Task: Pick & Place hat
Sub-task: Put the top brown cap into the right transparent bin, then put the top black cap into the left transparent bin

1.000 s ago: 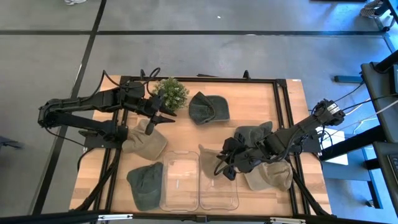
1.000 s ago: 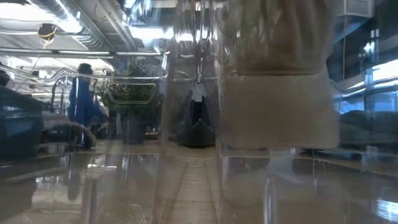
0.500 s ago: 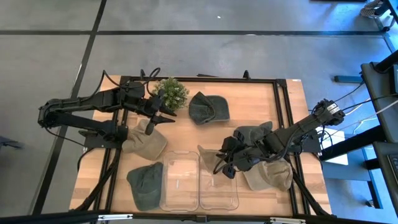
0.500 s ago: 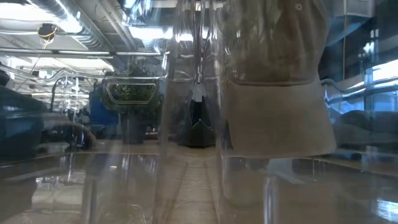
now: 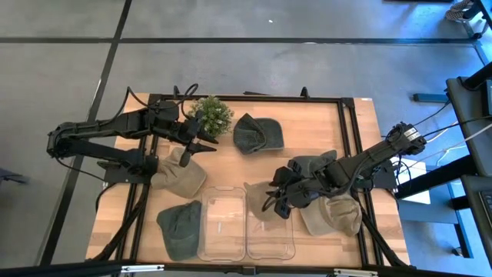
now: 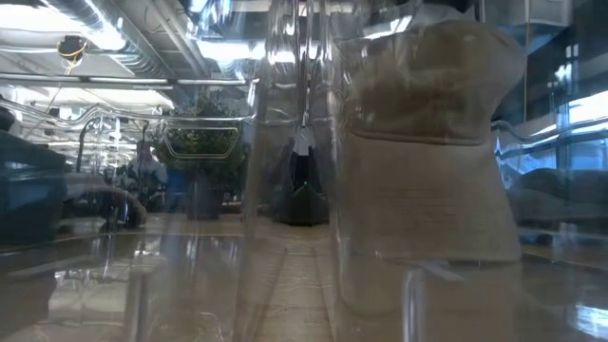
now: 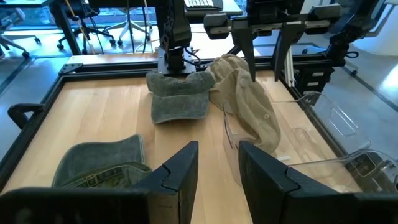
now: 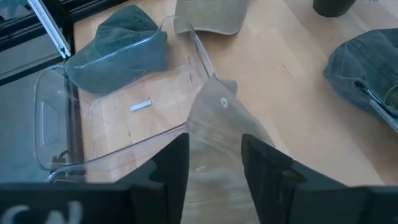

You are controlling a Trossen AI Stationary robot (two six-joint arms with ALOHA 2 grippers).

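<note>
The right gripper [image 5: 275, 206], fingers parted around the tan cap [image 5: 260, 201], must lift clear of the right-hand clear bin [image 5: 270, 245].

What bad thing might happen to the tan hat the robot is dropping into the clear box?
The tan hat lies across the rim of the clear box, partly outside, so it might slide onto the table instead of dropping in. The right claw is open but right above the hat, so the fabric may snag and get dragged out when the arm pulls away. The left claw waits near the plant, out of the way.
</note>
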